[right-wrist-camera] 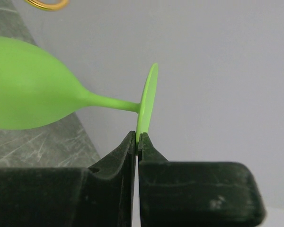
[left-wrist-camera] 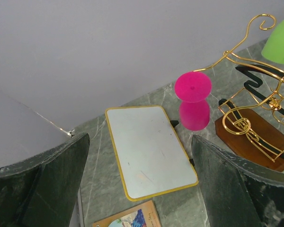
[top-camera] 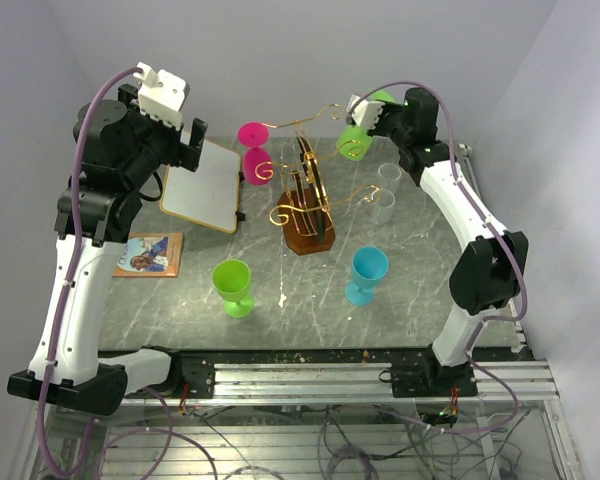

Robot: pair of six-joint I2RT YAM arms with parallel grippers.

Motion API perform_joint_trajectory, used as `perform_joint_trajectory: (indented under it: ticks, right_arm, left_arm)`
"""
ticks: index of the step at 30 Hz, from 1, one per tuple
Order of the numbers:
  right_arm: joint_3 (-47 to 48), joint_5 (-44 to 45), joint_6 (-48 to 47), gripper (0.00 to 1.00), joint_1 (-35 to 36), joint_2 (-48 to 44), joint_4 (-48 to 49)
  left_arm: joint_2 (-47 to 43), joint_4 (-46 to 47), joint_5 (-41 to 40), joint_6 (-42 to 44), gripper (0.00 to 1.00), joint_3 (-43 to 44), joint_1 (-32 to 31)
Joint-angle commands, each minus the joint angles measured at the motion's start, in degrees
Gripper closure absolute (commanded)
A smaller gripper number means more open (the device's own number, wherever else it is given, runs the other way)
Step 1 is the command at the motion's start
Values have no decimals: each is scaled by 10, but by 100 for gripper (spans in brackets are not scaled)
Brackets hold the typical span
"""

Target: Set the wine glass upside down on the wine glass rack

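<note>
Your right fingers (right-wrist-camera: 118,161) are pinched on the green glass (right-wrist-camera: 28,94) by only the thin rim of its foot, which is a sliver of a hold. The glass hangs in the air, bowl down and tilted, right by an upper scroll of the rack (top-camera: 306,200). I can't tell whether the stem sits in the wire. Bump that scroll and the foot may twist or slip out, dropping the glass to the desk (top-camera: 180,300) — or jolting the pink glass (left-wrist-camera: 193,101) hung opposite. Your left fingers (left-wrist-camera: 47,179) are spread and empty.
</note>
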Motion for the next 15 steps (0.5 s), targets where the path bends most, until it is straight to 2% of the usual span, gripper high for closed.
perform_joint_trajectory:
  ticks: [1,8,15]
  right_arm:
    - [9,-54,-61,100,5,9,-7]
    - [27,-99,-113,100,7,12,-73]
    - [49,-125,-128,100,10,22,-94]
  left_arm:
    - [-11,20,15,3,1,-2,7]
    - [-9,22,30,-4,2,-2,14]
    - [-8,24,37,-7,2,-2,19]
